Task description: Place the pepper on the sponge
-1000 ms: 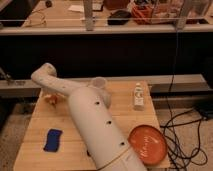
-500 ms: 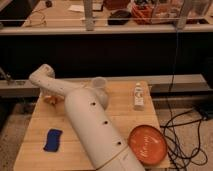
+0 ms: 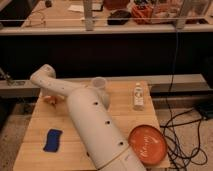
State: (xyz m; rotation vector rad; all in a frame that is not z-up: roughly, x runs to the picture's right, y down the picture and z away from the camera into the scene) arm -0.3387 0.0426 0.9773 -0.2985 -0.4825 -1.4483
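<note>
- Camera view shows the gripper (image 3: pixel 51 95) low over the back left of the wooden table (image 3: pixel 120 107), right at the pepper (image 3: pixel 47 100). Only a bit of orange peeks out beneath it, so whether it stands apart or is clamped on the pepper cannot be told.
- The pepper lies well apart from the sponge (image 3: pixel 52 140), which sits flat in the lower left of the frame, so the pepper is not on it now.
- The pepper is slim and tapered, so an off-centre pinch could squirt it sideways or let it roll toward the table's left edge, which is near.
- A weak hold could drop it short of the sponge on the way down the frame.
- Released tilted or from too high, it could roll off the flat pad.
- The thick arm (image 3: pixel 95 130) passes just beside the cup (image 3: pixel 99 85), so a swing could knock the cup over.
</note>
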